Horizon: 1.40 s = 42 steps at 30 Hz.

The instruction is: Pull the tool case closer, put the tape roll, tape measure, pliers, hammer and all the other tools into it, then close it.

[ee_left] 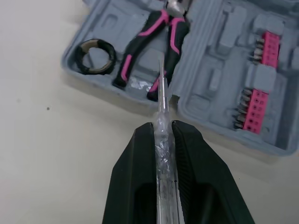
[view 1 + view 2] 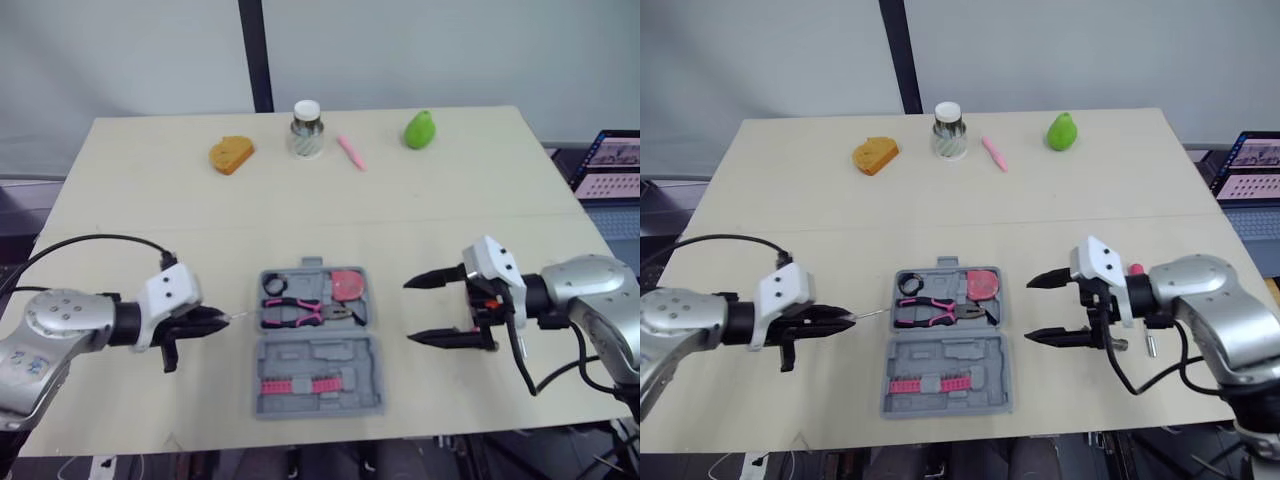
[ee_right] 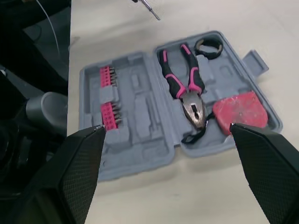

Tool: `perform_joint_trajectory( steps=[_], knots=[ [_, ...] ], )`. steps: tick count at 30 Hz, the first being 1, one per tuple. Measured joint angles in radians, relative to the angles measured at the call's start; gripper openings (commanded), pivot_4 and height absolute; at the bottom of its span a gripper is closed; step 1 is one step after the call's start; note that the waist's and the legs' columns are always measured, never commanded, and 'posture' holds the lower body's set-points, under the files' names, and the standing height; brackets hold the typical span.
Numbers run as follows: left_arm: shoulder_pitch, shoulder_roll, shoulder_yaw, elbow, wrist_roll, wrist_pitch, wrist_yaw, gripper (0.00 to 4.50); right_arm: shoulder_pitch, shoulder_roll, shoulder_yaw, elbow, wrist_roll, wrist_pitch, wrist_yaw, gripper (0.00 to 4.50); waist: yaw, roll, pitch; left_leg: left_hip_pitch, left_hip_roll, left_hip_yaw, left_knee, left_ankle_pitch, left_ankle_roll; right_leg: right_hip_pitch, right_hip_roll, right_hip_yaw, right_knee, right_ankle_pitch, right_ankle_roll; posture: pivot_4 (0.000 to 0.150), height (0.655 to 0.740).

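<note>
Left gripper (image 2: 222, 322) clamped on thin clear screwdriver (image 1: 163, 140), tip aimed at the unlatched case (image 2: 300, 352) mid-table, likely for slotting in (pliers (image 2: 300, 313), tape roll (image 2: 273, 285), tape measure (image 2: 347, 285) already seated); right gripper (image 2: 408, 312) spread wide beside the case.

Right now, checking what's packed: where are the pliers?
In the head views, the pliers lie in the tool case's far half, beside the tape roll and tape measure.

Head pair high, wrist cameras close, sharing tool case (image 3: 145, 119)
</note>
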Motion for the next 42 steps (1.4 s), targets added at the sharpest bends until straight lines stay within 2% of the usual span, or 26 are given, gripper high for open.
perform_joint_trajectory(
  steps=[5,13,21,31,42],
  knots=[
    [-0.221,-0.03,-0.213,-0.064,0.036,0.117,-0.02,0.06,0.054,-0.021,-0.032,-0.069,0.009,0.019,-0.031,4.5,0.016,-0.001,0.001,0.0,0.0,0.0,0.002,0.001,0.0,0.0,0.0,0.001,0.001,0.0,0.0,0.15,0.74],
    [-0.392,-0.103,-0.459,-0.129,0.094,0.326,0.01,0.06,0.085,-0.02,-0.036,-0.134,0.043,0.059,-0.093,4.5,0.027,-0.005,0.003,-0.001,0.0,0.0,0.002,0.001,0.0,0.0,0.001,0.001,0.001,0.0,0.0,0.15,0.74],
    [-0.481,-0.197,-0.556,-0.145,0.129,0.477,0.081,0.06,0.145,-0.032,-0.063,-0.162,0.045,0.062,-0.114,4.5,0.029,-0.01,0.006,-0.003,0.0,-0.002,0.009,0.002,0.001,0.001,0.001,0.001,0.002,0.0,0.0,0.15,0.74],
    [-0.578,-0.314,-0.641,-0.118,0.136,0.59,0.143,0.06,0.138,-0.041,-0.064,-0.163,0.048,0.077,-0.133,4.5,0.031,-0.011,0.007,-0.006,0.0,-0.007,0.013,0.002,0.001,0.003,0.001,-0.001,0.003,0.0,0.0,0.15,0.74],
    [-0.601,-0.332,-0.675,-0.101,0.136,0.614,0.168,0.06,0.152,-0.041,-0.067,-0.183,0.069,0.096,-0.152,4.5,0.035,-0.011,0.007,-0.007,-0.001,-0.009,0.014,0.002,0.001,0.003,0.002,-0.001,0.003,0.0,0.0,0.15,0.74]
  ],
)
